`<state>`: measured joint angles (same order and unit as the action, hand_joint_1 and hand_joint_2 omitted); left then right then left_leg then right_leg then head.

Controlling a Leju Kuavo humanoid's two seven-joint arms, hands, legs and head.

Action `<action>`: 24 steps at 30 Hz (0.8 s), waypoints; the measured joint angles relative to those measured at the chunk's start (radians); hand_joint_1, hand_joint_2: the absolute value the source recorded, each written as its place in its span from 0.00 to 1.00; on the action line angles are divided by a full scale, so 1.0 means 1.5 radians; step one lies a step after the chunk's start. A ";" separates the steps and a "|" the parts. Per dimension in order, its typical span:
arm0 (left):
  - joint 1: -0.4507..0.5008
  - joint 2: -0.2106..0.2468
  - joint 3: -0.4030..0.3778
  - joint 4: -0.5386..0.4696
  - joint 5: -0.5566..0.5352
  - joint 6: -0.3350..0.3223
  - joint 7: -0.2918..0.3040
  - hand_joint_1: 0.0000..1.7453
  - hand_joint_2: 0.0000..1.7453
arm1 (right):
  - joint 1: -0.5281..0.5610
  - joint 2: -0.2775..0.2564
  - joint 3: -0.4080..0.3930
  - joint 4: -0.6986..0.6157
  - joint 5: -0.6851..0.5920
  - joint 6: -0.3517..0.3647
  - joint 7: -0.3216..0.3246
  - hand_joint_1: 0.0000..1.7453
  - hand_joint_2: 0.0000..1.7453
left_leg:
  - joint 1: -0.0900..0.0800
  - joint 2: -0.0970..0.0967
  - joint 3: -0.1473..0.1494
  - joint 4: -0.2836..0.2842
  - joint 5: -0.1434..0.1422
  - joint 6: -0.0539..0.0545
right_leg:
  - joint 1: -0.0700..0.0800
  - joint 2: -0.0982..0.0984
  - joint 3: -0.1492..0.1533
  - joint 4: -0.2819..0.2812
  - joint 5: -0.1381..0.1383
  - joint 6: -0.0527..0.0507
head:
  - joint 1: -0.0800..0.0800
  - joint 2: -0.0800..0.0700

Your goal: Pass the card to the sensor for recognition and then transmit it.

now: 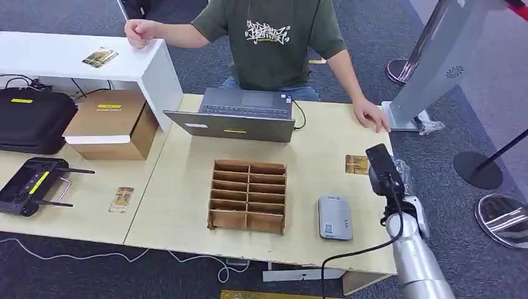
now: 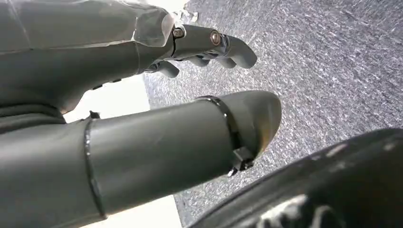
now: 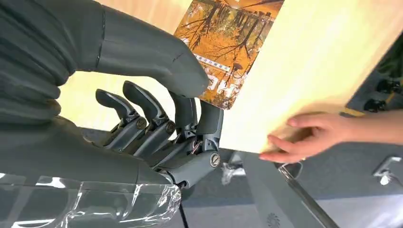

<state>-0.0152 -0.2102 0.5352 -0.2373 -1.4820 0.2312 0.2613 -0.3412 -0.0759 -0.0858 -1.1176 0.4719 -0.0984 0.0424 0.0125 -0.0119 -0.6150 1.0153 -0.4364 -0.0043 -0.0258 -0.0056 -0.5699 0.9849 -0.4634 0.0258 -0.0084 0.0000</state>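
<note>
A card (image 1: 356, 164) with an orange autumn picture is held up near the right edge of the wooden table (image 1: 180, 187). My right hand (image 1: 381, 167) grips it by its edge. In the right wrist view the thumb reaches over the card (image 3: 228, 42) and the index finger is beneath, pinching it between them. The grey card sensor (image 1: 335, 217) lies on the table nearer to me, left of my right forearm. My left hand (image 2: 157, 128) hangs over grey carpet, thumb and fingers apart, with nothing in it.
A wooden compartment rack (image 1: 248, 195) stands mid-table in front of a laptop (image 1: 240, 114). A person sits opposite, one hand (image 1: 372, 115) on the table near the card. A second card (image 1: 121, 199), a controller (image 1: 31, 185), a box (image 1: 112, 123) and a grey kiosk stand (image 1: 436, 56) surround.
</note>
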 joint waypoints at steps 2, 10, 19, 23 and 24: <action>0.001 -0.001 0.002 0.000 -0.002 -0.001 0.001 0.00 0.00 | 0.019 0.004 -0.005 -0.014 0.002 0.004 0.005 1.00 1.00 | 0.000 0.000 0.000 0.000 0.000 0.000 | 0.000 0.000 0.000 0.000 0.000 0.000 | 0.000 0.000; 0.006 -0.003 0.017 0.000 -0.005 -0.003 0.004 0.00 0.00 | 0.103 0.024 -0.012 -0.085 0.013 0.014 0.020 1.00 1.00 | 0.000 0.000 0.000 0.000 -0.001 0.001 | 0.000 0.000 0.000 0.000 0.000 0.000 | 0.000 0.000; 0.007 -0.006 0.033 0.000 -0.008 -0.003 0.004 0.00 0.00 | 0.152 0.044 -0.022 -0.129 0.013 0.023 0.034 1.00 1.00 | 0.000 0.000 0.000 0.000 -0.001 0.001 | 0.000 0.000 0.000 0.000 0.000 0.000 | 0.000 0.000; 0.008 -0.009 0.039 0.000 -0.011 -0.003 0.004 0.00 0.00 | 0.161 0.050 -0.027 -0.135 0.012 0.025 0.040 1.00 1.00 | 0.000 0.000 0.000 0.000 -0.001 0.001 | 0.000 0.000 0.000 0.000 0.000 0.000 | 0.000 0.000; 0.008 -0.009 0.040 0.000 -0.012 -0.002 0.004 0.00 0.00 | 0.163 0.052 -0.029 -0.136 0.013 0.026 0.041 1.00 1.00 | 0.000 0.000 0.000 0.000 -0.001 0.001 | 0.000 0.000 0.000 0.000 0.000 0.000 | 0.000 0.000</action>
<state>-0.0027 -0.2232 0.5955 -0.2377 -1.4996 0.2277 0.2674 -0.0960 0.0027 -0.1293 -1.3222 0.4910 -0.0591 0.1045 0.0124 -0.0116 -0.6149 1.0154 -0.4378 -0.0032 -0.0259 -0.0052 -0.5698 0.9848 -0.4641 0.0259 -0.0084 0.0000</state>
